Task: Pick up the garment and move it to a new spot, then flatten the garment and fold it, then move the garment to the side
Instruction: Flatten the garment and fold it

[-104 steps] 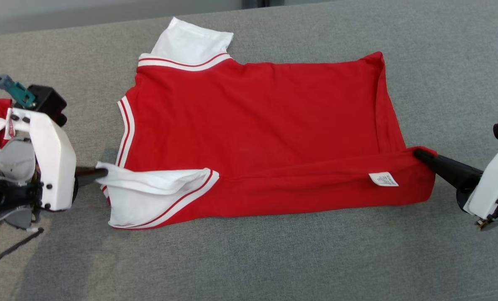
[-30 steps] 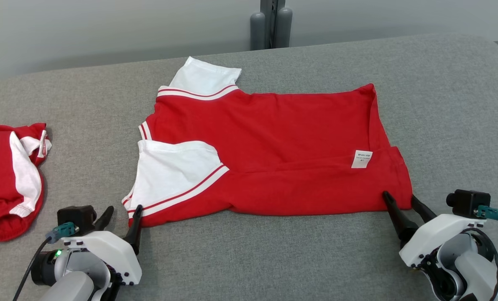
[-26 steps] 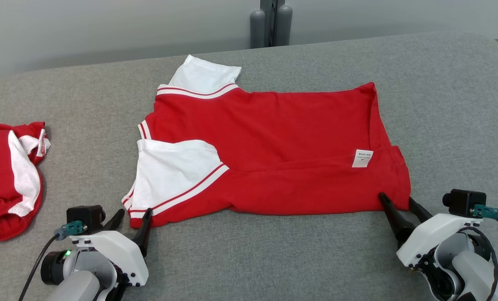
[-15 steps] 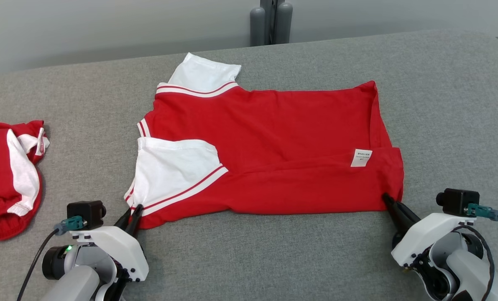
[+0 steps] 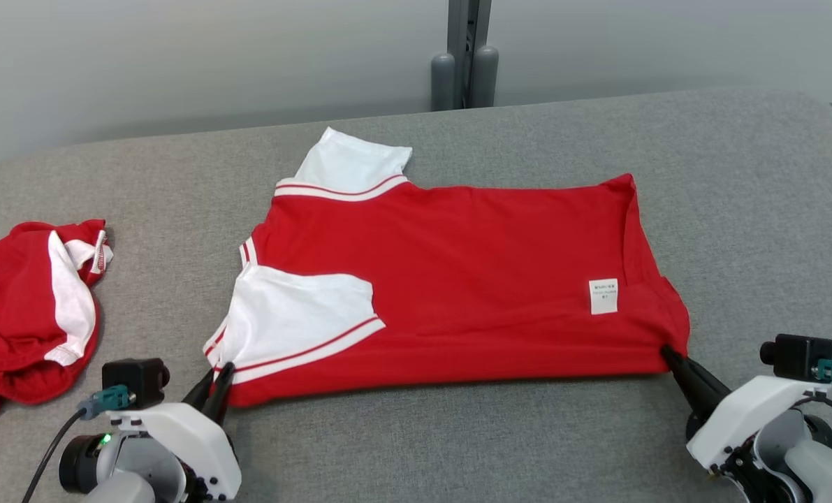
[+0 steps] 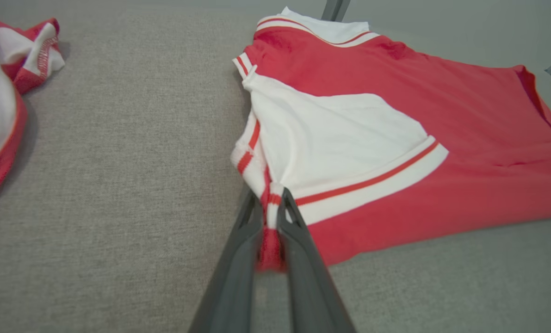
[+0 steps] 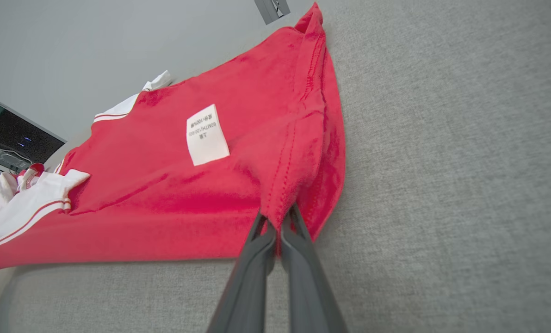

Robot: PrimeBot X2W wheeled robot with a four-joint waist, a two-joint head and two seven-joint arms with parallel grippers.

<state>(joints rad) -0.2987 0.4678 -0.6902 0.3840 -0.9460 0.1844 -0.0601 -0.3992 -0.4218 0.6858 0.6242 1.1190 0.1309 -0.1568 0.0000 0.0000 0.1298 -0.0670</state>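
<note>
shirt (image 5: 457,279): red, with white sleeves trimmed in red stripes; lies spread in the middle of the table (image 5: 457,433), lengthwise from left to right, neck end to the left, hem to the right.
near sleeve (image 5: 297,325): white, folded in over the red body, its striped cuff slanting toward the near edge.
far sleeve (image 5: 353,164): white, sticks out past the far edge at the left, flat on the table.
label (image 5: 603,296): small white tag, print too small to read, on the red cloth near the right end.
near edge (image 5: 457,374): runs almost straight from one claw to the other, with a thin shadow under it.
left claw (image 5: 219,381): closed on the shirt's near left corner; the left wrist view shows a bunch of red and white striped cloth squeezed between the two dark fingers (image 6: 238,277), which stand narrow and nearly parallel.
right claw (image 5: 669,354): closed on the shirt's near right corner, at the hem; in the right wrist view a thin ridge of red cloth rises from between the fingertips, which almost touch.
wrists (image 5: 178,433): both white, low at the near side of the table, one at each bottom corner of the head view.
heap (image 5: 10,314): a second red and white garment, crumpled, at the left edge of the table, well apart from the shirt.
table: grey woven cover.
background: a pale wall (image 5: 178,63) and a grey post (image 5: 466,70) behind the far edge.
</note>
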